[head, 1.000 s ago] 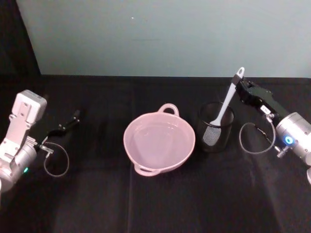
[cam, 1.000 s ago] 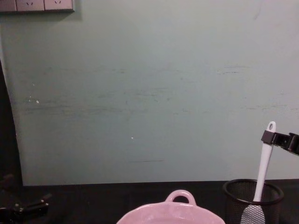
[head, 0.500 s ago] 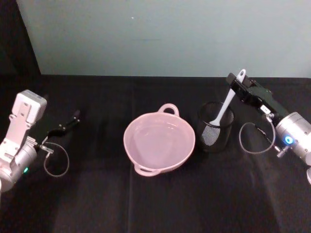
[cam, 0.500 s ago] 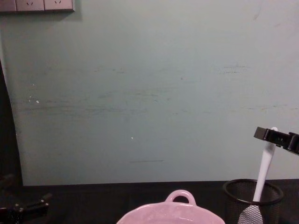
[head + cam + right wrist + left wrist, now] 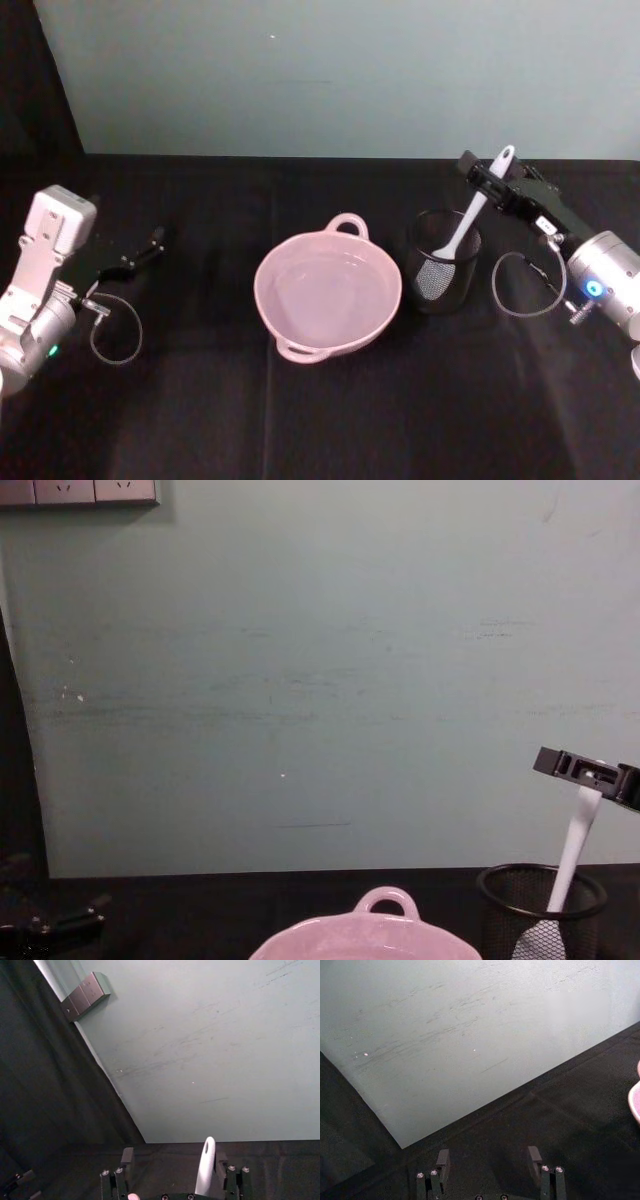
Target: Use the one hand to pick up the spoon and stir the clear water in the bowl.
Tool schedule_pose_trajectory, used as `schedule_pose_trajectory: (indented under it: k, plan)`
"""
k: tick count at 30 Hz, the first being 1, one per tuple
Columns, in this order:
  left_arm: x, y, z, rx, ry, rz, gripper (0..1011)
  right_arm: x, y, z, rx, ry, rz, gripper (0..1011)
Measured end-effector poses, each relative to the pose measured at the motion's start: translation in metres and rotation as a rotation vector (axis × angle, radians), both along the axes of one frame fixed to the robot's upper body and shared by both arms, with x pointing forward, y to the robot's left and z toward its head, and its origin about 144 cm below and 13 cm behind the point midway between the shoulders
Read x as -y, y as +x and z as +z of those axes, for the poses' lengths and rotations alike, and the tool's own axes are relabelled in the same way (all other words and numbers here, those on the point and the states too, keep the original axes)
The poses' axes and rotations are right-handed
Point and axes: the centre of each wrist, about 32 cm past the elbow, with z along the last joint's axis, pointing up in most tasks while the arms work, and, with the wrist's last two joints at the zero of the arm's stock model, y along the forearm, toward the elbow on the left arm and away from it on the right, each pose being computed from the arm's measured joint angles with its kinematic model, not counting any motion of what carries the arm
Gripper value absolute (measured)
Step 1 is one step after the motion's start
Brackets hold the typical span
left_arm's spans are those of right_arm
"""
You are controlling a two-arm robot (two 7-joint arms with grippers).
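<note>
- Your right claw [image 5: 487,181] is open around the spoon [image 5: 463,226] handle, above the mesh cup [image 5: 444,262].
- Your left claw [image 5: 489,1164] is open, parked over the desk [image 5: 200,400].
- You can read no writing on the white label [image 5: 547,224].

In the chest view the pink bowl [image 5: 365,935] is cut off by the bottom edge, so its water is hidden. There too the right gripper [image 5: 590,777] covers the top of the spoon [image 5: 572,855], and the mesh cup [image 5: 541,912] veils its head. Whether the fingers touch the handle is unclear.
</note>
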Motion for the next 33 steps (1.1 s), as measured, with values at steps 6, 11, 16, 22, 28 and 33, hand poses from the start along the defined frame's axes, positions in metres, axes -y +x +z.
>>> schedule_pose_trajectory:
  k: [6,11,16,22,28,33]
  plan:
    - [0.000,0.000,0.000,0.000,0.000,0.000,1011,0.000,-0.001,0.001,0.012,-0.043,-0.010,1002]
    - [0.000,0.000,0.000,0.000,0.000,0.000,1011,0.000,-0.002,0.001,0.036,-0.118,-0.030,1002]
    - [0.000,0.000,0.000,0.000,0.000,0.000,1011,-0.001,-0.005,0.001,0.090,-0.277,-0.074,1002]
    - [0.000,0.000,0.000,0.000,0.000,0.000,1011,0.001,-0.010,-0.002,0.127,-0.418,-0.113,1002]
    - [0.000,0.000,0.000,0.000,0.000,0.000,1011,0.004,-0.016,-0.004,0.157,-0.496,-0.128,1002]
    - [0.000,0.000,0.000,0.000,0.000,0.000,1011,0.009,-0.029,-0.003,0.188,-0.542,-0.141,1002]
